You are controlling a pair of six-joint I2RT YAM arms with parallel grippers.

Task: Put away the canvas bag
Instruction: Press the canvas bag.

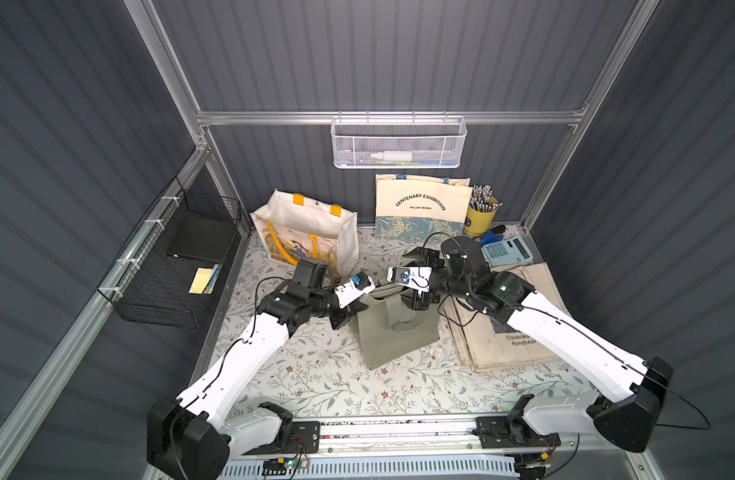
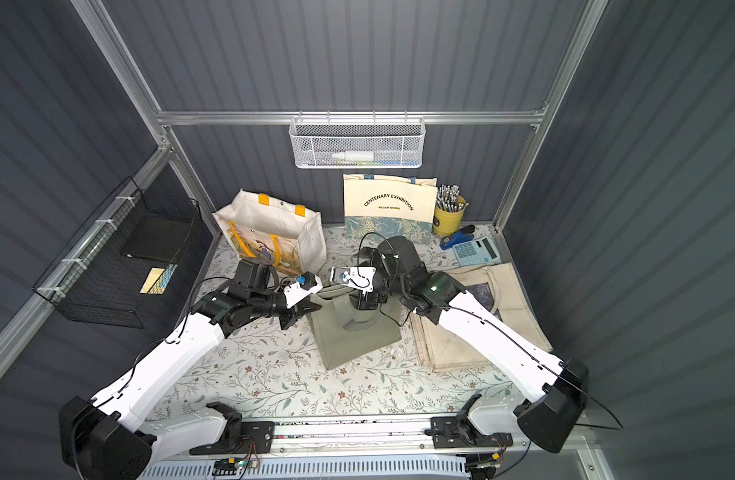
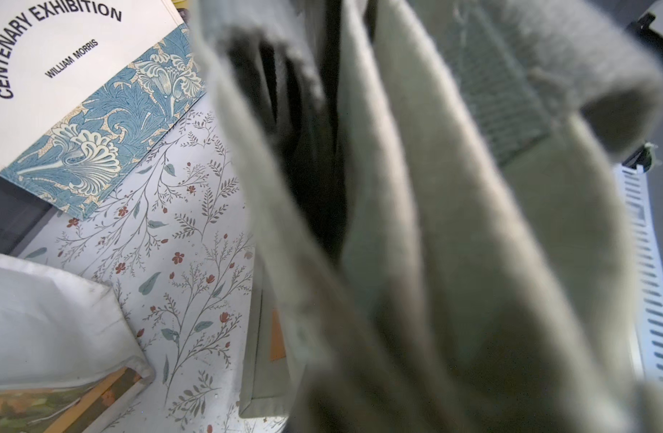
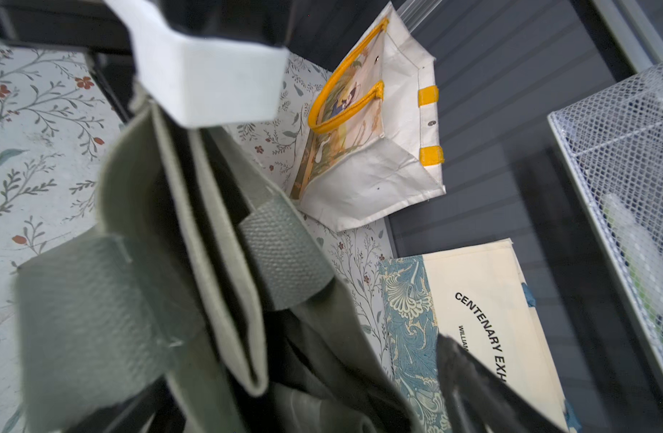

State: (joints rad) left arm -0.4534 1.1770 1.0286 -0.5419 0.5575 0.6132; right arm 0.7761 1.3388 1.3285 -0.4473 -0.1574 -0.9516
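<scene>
The olive canvas bag (image 1: 392, 336) stands in the middle of the bench (image 1: 315, 374), its rim pinched in the closed left jaws. The right jaws gape wide above its handles, holding nothing. Stowing it is apparently not yet done.

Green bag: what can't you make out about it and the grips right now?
- Left gripper grip point: blurred green bag cloth fills the left wrist view, jaws unseen.
- Bag's mouth: right gripper covers it in both top views.
- Flat tote's print: the right arm hides part in both top views.
</scene>
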